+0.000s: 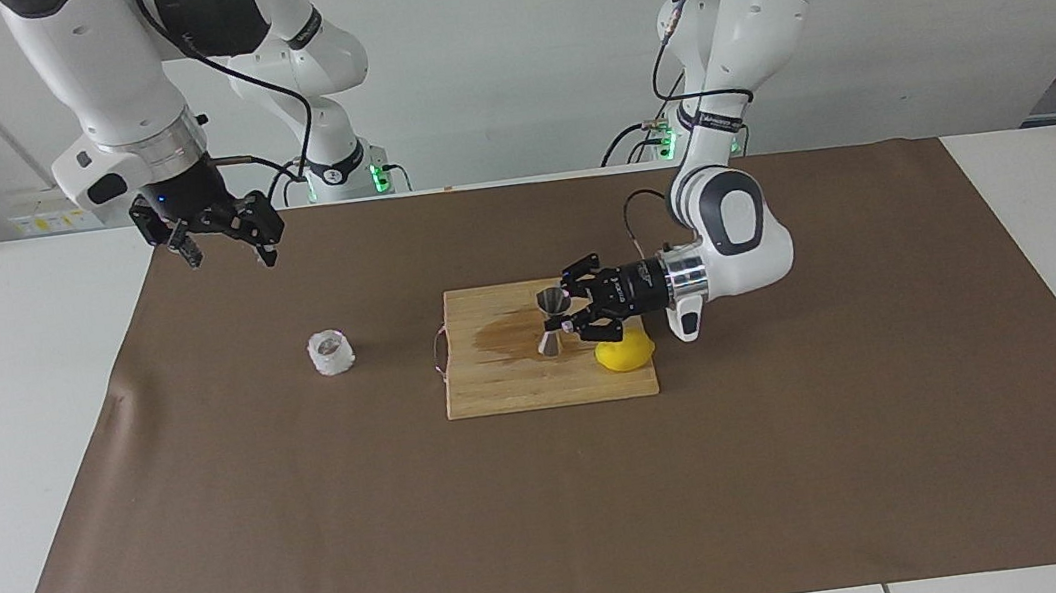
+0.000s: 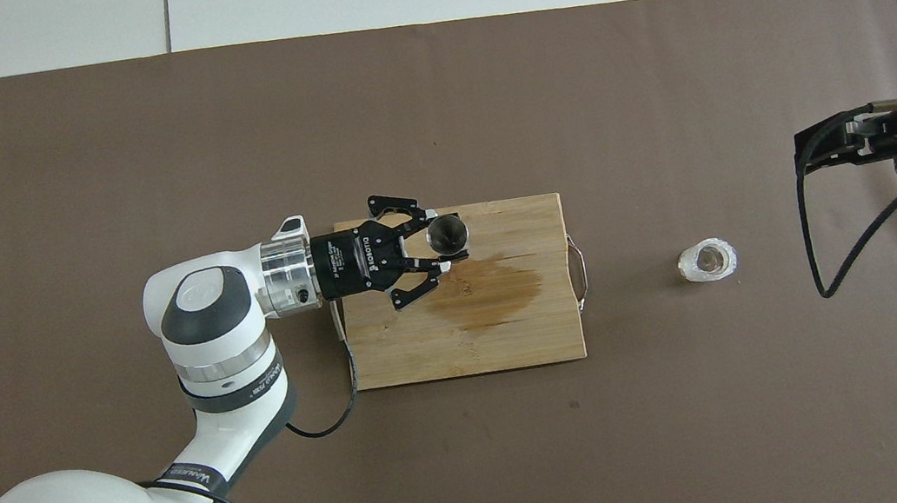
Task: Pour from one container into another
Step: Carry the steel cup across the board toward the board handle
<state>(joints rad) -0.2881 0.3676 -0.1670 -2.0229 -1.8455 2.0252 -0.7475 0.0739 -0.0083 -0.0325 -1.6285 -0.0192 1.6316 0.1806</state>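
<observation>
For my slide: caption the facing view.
Left gripper holds jigger over the board; right gripper waits off to the side of the cup.
</observation>
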